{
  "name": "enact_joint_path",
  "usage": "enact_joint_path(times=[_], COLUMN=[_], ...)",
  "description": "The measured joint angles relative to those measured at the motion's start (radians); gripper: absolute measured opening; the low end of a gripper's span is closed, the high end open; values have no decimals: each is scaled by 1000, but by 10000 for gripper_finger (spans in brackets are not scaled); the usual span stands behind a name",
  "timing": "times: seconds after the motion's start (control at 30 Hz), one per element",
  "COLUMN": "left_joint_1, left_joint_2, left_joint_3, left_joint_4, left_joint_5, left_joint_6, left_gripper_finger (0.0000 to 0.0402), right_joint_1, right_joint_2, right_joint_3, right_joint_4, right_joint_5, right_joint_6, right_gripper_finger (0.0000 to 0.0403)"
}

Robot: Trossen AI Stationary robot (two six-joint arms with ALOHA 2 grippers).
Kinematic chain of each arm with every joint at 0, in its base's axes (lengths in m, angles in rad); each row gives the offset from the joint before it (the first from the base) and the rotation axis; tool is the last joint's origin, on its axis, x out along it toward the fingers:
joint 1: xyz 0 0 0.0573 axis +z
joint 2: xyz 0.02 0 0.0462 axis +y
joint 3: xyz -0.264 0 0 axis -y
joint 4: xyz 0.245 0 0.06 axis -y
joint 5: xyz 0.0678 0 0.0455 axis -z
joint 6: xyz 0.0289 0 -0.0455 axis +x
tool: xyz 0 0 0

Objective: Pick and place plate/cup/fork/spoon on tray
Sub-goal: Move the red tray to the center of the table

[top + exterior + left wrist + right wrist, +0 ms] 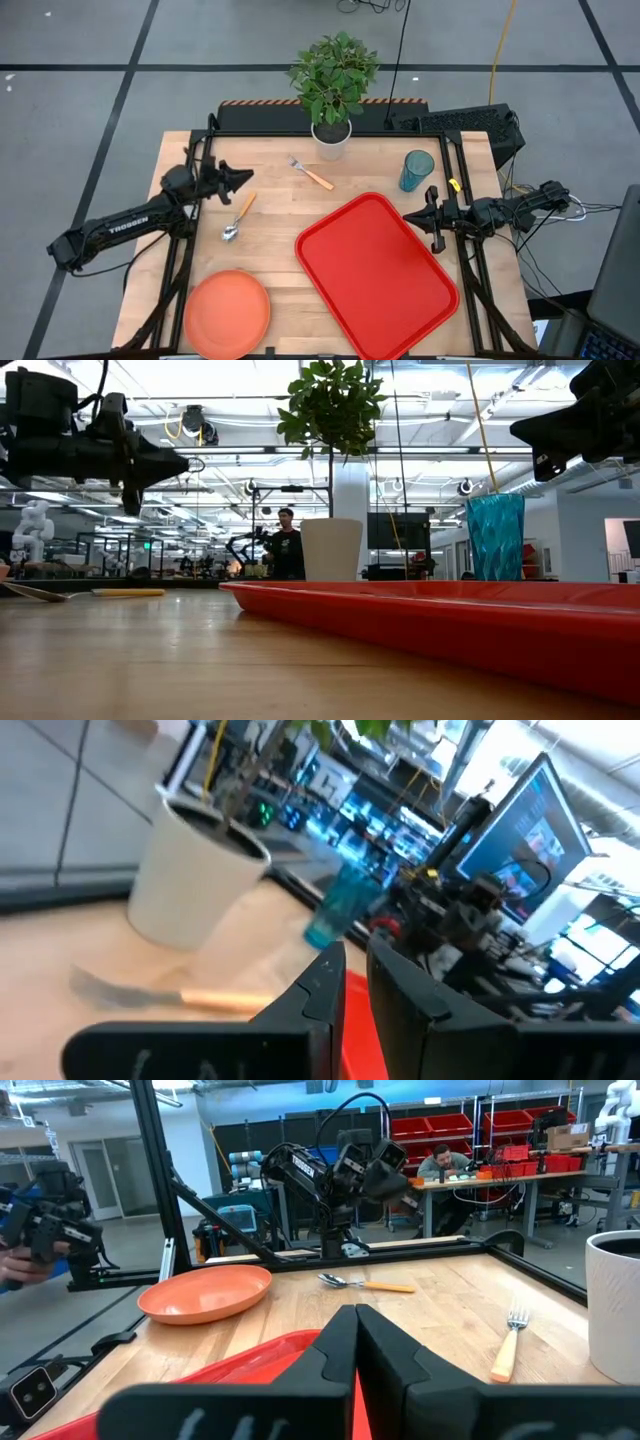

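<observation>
The red tray (pixel 375 275) lies on the wooden table toward its near right. The orange plate (pixel 227 312) rests flat near the front left corner. The spoon (pixel 238 217) and the fork (pixel 312 174) lie flat on the wood, and the teal cup (pixel 416 170) stands upright at the far right. My left gripper (pixel 248 177) hovers level above the table's left side, past the spoon's handle end. Its fingers (pixel 325 982) stand a narrow gap apart on nothing. My right gripper (pixel 406 216) hovers shut and level over the tray's far right corner.
A white pot with a green plant (pixel 333 100) stands at the far edge's middle, just behind the fork. Black frame rails run along the table's left and right sides. Bare wood lies between the spoon, the plate and the tray.
</observation>
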Motion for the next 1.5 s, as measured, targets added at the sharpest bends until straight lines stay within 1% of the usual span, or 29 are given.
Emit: enact_joint_path(times=[0.07,0.2,0.33,0.4,0.5,0.57,0.7,0.8,0.87,0.93,1.1,1.2,1.23,1.3,1.5], left_joint_1=[-12,-33,-58,-71,-100,-146,-265,-363,-429,-488,-591,-617,-625,-637,-640], left_joint_2=[0,0,0,1,0,0,4,12,36,63,186,286,319,384,603], left_joint_3=[0,0,0,4,71,134,249,322,363,411,580,672,697,739,820], left_joint_4=[-22,-30,-13,30,51,35,32,33,16,-87,-530,-693,-722,-729,-724], left_joint_5=[22,33,101,132,219,245,246,243,215,148,-125,-233,-255,-275,-275], left_joint_6=[-3,-31,-35,-79,-107,-66,84,145,186,254,421,455,463,487,556], left_gripper_finger=[47,47,47,47,47,47,47,47,47,47,47,47,47,47,47], right_joint_1=[0,0,0,0,0,0,0,0,0,0,0,0,0,0,0], right_joint_2=[0,0,0,0,0,0,0,0,0,0,0,0,0,0,0], right_joint_3=[0,0,0,0,0,0,0,0,0,0,0,0,0,0,0], right_joint_4=[2,42,60,60,72,96,127,141,142,143,145,164,167,169,174], right_joint_5=[7,108,107,107,108,107,107,107,107,107,107,108,108,108,113], right_joint_6=[0,-13,-36,-59,-90,-109,-150,-158,-161,-180,-203,-203,-203,-203,-208], right_gripper_finger=[0,0,0,0,0,0,0,0,0,0,0,0,0,0,0])
